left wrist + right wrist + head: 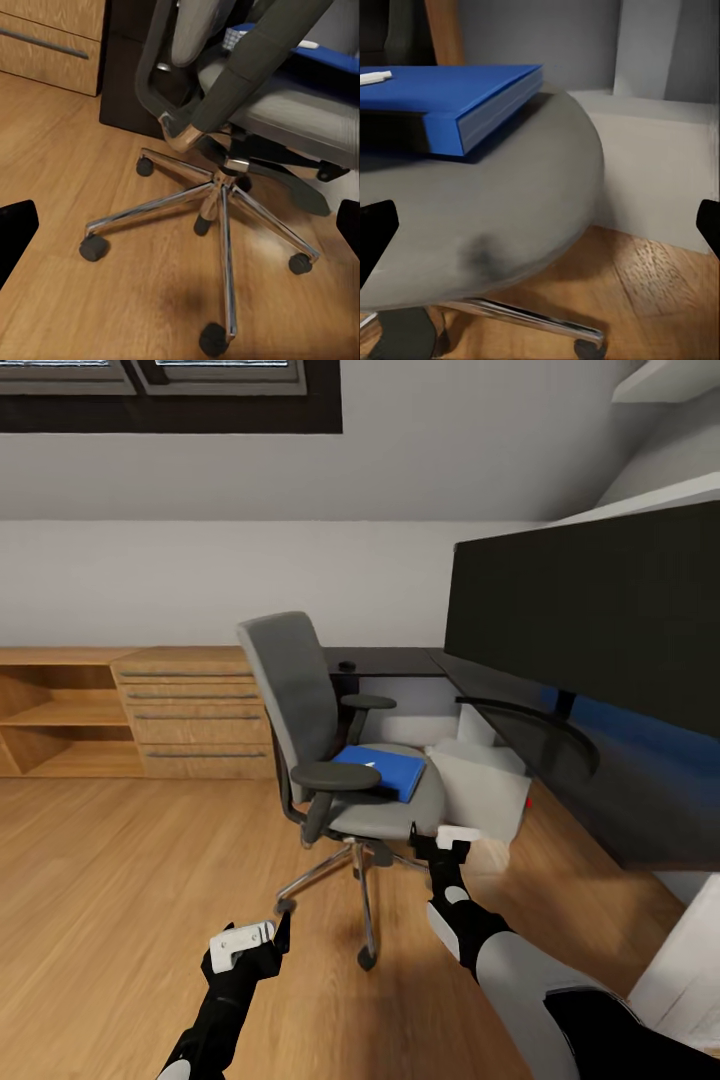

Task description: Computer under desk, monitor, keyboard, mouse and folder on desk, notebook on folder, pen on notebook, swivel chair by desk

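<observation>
The blue folder (pixel 383 770) lay on the chair (pixel 330 760) seat beside the desk (pixel 560 750), the armrest (pixel 335 777) flanking it, while both grippers, left (pixel 245 945) and right (pixel 445 843), hung open and empty.

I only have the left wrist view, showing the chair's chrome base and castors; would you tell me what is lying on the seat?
Observer: A blue folder lies flat on the swivel chair seat, toward the desk side.
Operator: Where is the right end effector?
Observer: The right end effector hangs open just in front of the seat's front edge, not touching the folder.
Operator: Is the monitor on the desk?
Observer: Yes, a large dark monitor stands on the dark desk, right of the chair.
</observation>
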Robot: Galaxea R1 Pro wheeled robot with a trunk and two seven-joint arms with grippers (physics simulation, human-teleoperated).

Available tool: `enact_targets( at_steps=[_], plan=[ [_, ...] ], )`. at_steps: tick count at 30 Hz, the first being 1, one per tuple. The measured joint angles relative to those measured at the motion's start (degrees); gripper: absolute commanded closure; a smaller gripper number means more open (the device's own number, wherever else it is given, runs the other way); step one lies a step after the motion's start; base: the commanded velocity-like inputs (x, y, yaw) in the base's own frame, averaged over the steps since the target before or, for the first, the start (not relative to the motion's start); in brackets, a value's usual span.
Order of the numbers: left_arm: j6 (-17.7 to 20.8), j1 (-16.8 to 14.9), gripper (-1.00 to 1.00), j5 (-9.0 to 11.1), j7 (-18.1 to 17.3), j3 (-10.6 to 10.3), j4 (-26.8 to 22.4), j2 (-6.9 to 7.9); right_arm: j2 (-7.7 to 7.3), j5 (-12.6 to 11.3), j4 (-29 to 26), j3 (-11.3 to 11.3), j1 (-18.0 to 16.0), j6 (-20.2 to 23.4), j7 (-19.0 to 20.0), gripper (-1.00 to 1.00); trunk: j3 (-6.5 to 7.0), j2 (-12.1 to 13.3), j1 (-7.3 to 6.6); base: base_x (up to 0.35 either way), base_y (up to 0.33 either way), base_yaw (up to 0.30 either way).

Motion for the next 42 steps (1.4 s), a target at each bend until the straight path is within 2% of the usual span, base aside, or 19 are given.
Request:
enact_targets(
  at_steps=[7, 19, 27, 32, 34, 35, 37, 39, 42],
  plan=[
    [0.0, 0.0, -1.0, 0.0, 0.0, 0.0, 0.0, 0.0, -0.01, 0.0, 0.1, 0.0, 0.0, 0.0, 0.1, -1.0, 0.0, 0.0, 0.0, 0.001, 0.001, -0.235],
    [0.0, 0.0, -1.0, 0.0, 0.1, 0.6, 0.7, 0.07, 0.0, 0.0, 0.1, 0.0, 0.0, 0.0, 0.1, -1.0, 0.0, 0.0, 0.0, 0.0, 0.0, -0.03],
    [0.2, 0.0, -1.0, 0.0, 1.1, 2.4, 1.7, 0.14, 0.0, 0.0, 0.0, 0.0, 0.0, 0.0, 0.0, -1.0, 0.0, 0.0, 0.0, 0.0, 0.0, -0.001],
    [5.0, 0.0, -1.0, -0.1, 2.1, 3.2, 1.9, 0.16, 0.0, 0.0, 0.0, 0.0, 0.0, 0.0, 0.0, -1.0, 0.0, 0.0, 0.0, 0.0, 0.0, 0.0],
    [9.4, 0.1, -1.0, -0.1, 3.1, 3.4, 2.0, 0.17, 0.0, 0.0, 0.0, 0.0, 0.0, 0.0, 0.0, -1.0, 0.0, 0.0, 0.0, 0.0, 0.0, 0.0],
    [13.4, 0.1, -1.0, -0.1, 4.0, 3.5, 2.0, 0.2, 0.0, 0.0, -0.1, 0.0, 0.0, 0.0, 0.0, -1.0, 0.0, 0.0, 0.0, 0.0, 0.0, 0.0],
    [15.7, 0.0, -1.0, -0.1, 4.5, 3.6, 2.3, 0.22, -0.02, 0.0, -0.1, 0.0, 0.0, 0.0, -0.1, -1.0, 0.0, 0.0, 0.0, 0.0, 0.0, 0.0],
    [18.3, -0.6, -1.0, 0.0, 4.9, 3.7, 3.7, 0.24, -0.05, 0.0, -0.2, 0.0, 0.0, 0.0, -0.1, -1.0, 0.0, 0.0, 0.0, 0.0, 0.0, 0.0],
    [21.2, -4.4, -1.0, 0.1, 5.5, 4.7, 9.0, 0.27, -0.08, 0.0, -0.1, 0.0, 0.0, 0.0, -0.1, -1.0, 0.0, 0.0, 0.0, 0.0, 0.0, 0.0]
  ],
)
